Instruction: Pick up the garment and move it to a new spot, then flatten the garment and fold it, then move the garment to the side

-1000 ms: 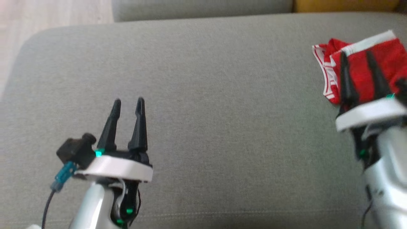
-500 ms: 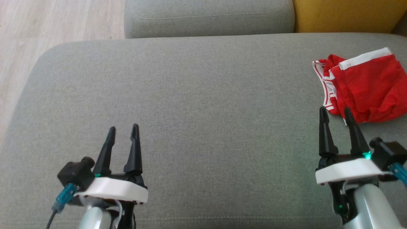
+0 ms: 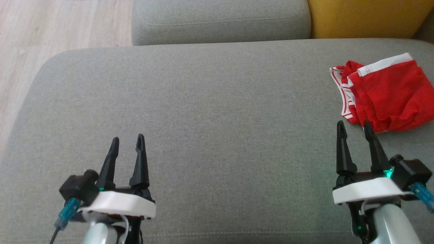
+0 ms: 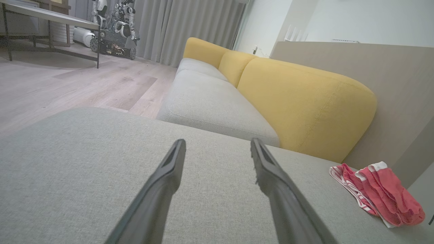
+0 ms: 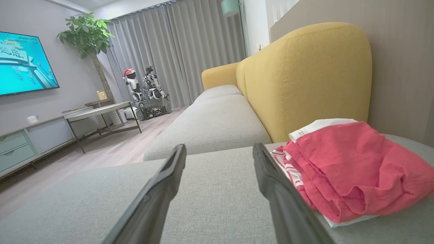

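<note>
Overhead, from the head view, the red garment lies folded at the grey sofa seat's right end, just past the right gripper. The left gripper is well apart from it. Both grippers' fingers are spread and empty. The left wrist view shows the garment far off to the right. The right wrist view shows it just beside one finger.

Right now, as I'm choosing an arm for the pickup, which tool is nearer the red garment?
Right. The right tool has its tips at the near edge of the red garment; the left tool sits far off to its left, across the grey cushion.
</note>
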{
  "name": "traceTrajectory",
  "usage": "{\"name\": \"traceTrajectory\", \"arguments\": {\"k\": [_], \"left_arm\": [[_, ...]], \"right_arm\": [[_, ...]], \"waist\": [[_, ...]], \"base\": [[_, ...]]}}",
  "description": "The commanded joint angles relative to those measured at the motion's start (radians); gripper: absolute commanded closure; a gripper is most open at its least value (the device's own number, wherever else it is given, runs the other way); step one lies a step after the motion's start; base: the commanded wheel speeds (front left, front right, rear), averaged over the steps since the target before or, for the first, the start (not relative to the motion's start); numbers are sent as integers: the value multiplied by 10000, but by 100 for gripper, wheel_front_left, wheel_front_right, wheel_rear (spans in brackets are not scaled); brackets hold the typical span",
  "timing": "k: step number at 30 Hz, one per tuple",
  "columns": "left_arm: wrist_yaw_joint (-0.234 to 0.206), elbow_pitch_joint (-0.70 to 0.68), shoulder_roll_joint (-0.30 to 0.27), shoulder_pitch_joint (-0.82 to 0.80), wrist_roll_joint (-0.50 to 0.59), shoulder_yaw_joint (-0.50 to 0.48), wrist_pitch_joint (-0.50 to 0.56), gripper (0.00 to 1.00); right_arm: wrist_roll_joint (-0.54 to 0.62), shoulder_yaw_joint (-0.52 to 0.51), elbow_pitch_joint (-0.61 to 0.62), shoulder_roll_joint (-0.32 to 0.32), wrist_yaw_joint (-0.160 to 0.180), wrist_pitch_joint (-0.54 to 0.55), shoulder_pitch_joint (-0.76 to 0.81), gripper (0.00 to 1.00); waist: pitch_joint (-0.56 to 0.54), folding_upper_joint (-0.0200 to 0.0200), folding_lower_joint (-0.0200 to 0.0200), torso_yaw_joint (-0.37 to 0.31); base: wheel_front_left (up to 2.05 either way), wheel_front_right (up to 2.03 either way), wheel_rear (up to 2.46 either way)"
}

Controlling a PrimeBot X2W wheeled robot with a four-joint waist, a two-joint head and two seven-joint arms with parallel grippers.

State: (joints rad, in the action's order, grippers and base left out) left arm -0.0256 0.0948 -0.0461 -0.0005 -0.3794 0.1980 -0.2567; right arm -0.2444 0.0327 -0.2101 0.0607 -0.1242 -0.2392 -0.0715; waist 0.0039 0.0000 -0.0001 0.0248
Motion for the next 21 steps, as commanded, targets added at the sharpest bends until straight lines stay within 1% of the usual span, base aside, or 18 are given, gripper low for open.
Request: {"name": "traceTrajectory", "arguments": {"k": [1, 8, 21], "left_arm": [[85, -437, -41, -248, 142, -325, -51, 0], [314, -774, -41, -161, -180, -500, -51, 0], [670, -617, -41, -129, -739, -632, -51, 0]], "right_arm": [[110, 224, 356, -35, -65, -123, -194, 0], [86, 192, 345, -73, -65, -134, -222, 0], [53, 215, 328, -98, -65, -152, -269, 0]], "waist": [[-1, 0, 1, -7], [25, 0, 1, 3], [75, 0, 1, -10]], "base": [[0, 0, 0], [0, 0, 0], [0, 0, 0]]}}
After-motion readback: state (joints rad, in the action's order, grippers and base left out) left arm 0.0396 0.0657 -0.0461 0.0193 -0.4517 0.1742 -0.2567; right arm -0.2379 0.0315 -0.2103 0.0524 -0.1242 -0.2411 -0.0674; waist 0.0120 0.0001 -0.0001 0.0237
